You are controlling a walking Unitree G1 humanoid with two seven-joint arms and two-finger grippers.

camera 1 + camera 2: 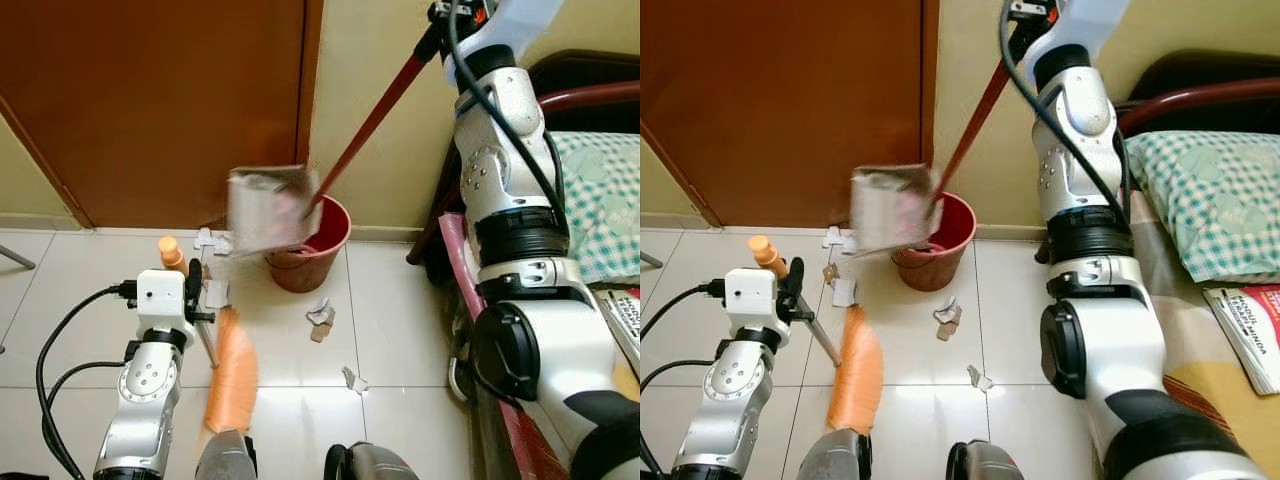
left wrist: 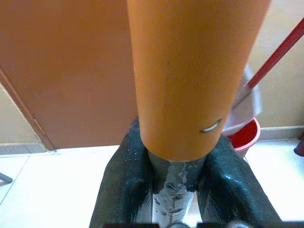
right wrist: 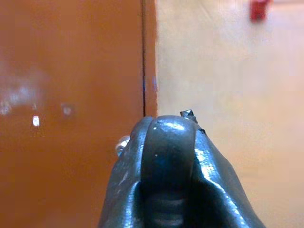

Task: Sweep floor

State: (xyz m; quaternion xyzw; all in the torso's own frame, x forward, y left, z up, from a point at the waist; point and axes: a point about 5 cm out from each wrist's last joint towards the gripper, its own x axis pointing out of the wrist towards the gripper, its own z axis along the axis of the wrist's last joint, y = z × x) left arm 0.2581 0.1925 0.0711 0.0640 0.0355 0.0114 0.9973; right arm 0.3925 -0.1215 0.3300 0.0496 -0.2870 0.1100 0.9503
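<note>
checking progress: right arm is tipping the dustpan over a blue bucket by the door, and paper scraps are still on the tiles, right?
Not quite: the bucket is red, not blue, as the left eye view shows. The rest stands: the right arm tips the dustpan by its red handle over it near the door, and paper scraps lie on the tiles.

A red-and-white booklet (image 1: 1246,335) lying on the bed carries printed lettering, but it is too small and slanted to read.
</note>
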